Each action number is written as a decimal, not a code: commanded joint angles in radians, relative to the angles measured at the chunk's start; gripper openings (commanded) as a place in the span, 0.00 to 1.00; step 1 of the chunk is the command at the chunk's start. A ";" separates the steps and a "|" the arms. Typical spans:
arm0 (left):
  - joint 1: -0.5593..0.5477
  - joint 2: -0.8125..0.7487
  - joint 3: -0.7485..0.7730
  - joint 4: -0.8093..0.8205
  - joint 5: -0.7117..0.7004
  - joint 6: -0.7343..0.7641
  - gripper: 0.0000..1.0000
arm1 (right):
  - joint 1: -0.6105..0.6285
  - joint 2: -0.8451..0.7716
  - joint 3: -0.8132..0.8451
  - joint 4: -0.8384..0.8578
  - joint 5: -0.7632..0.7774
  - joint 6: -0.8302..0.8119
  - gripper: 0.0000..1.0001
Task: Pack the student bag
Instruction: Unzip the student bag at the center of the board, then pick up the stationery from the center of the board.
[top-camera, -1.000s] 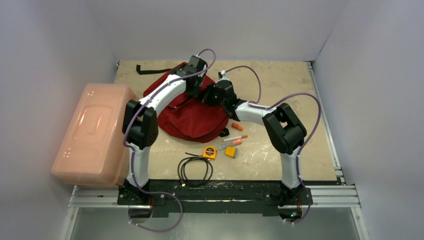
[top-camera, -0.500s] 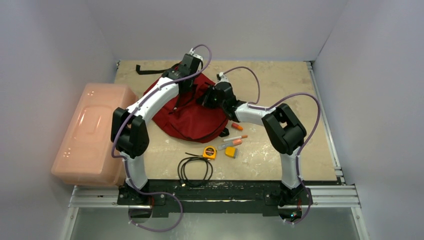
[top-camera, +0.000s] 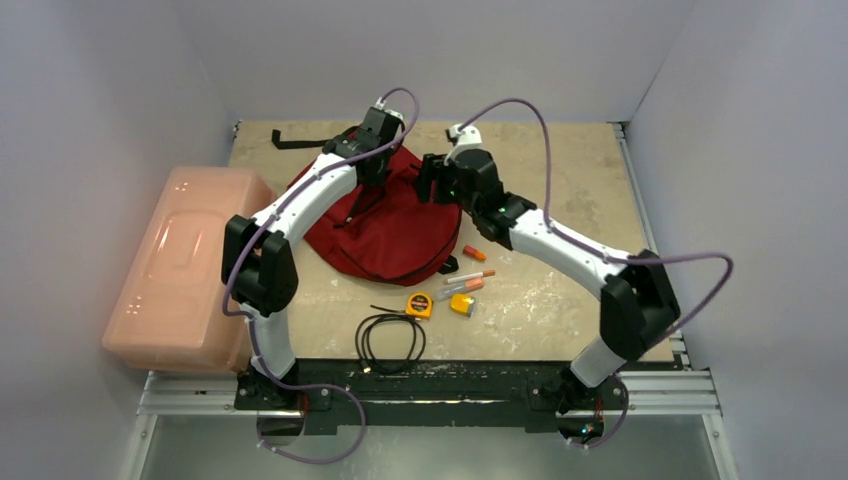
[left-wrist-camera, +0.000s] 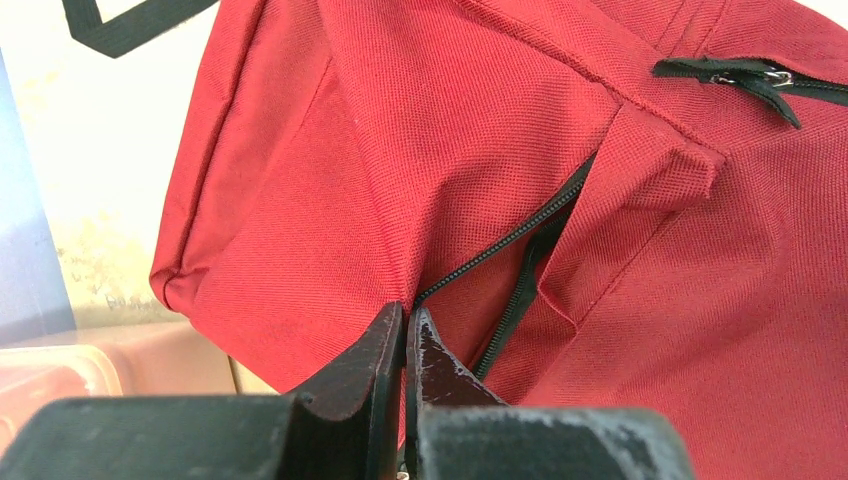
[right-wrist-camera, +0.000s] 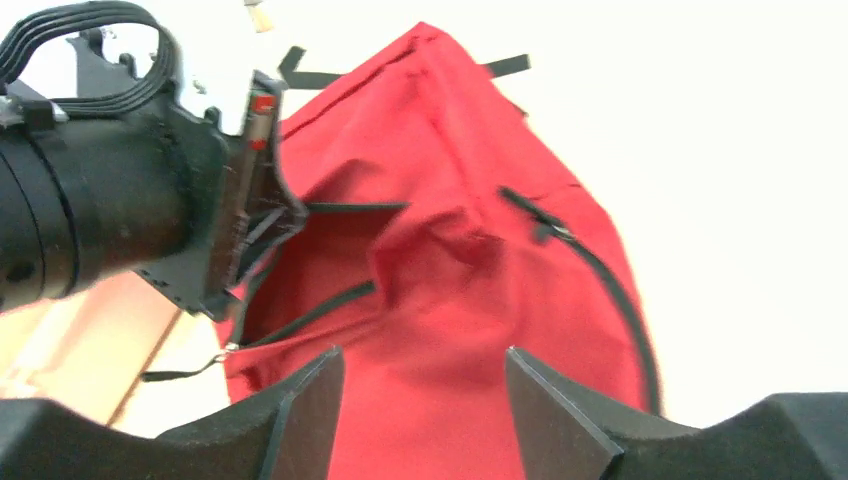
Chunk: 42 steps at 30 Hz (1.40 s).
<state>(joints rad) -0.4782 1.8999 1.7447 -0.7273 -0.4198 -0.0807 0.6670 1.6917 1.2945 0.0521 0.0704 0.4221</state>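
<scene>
Right arm swings its elbow way out to the right compared with a second ago, and the right gripper (right-wrist-camera: 425, 365) is off the fabric now, jaws spread apart with nothing between them, hovering over the student bag (top-camera: 385, 235). Left gripper (left-wrist-camera: 408, 312) is clamped shut where it was half a second back, pinching the bag's red fabric right at the edge of the black zipper, so the opening gapes a bit in the right wrist view. Bag itself lies on the far-left part of the table (top-camera: 560, 170), next to the pink box (top-camera: 185, 265). Tape measure (top-camera: 419, 304), a coiled black cable (top-camera: 390, 340) and some markers (top-camera: 470, 283) lie just in front of it.
</scene>
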 joint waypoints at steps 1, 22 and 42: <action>0.006 -0.004 0.044 -0.031 0.007 -0.038 0.00 | -0.004 -0.156 -0.184 0.007 0.341 -0.121 0.74; 0.006 0.002 0.044 -0.040 0.051 -0.042 0.00 | -0.087 -0.209 -0.457 -0.067 0.089 -0.492 0.78; 0.006 -0.007 0.040 -0.050 0.055 -0.042 0.00 | -0.065 -0.034 -0.360 -0.116 0.106 -0.484 0.12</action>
<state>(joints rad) -0.4782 1.9087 1.7485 -0.7544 -0.3695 -0.1123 0.6022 1.6882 0.9081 -0.0494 0.1875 -0.0822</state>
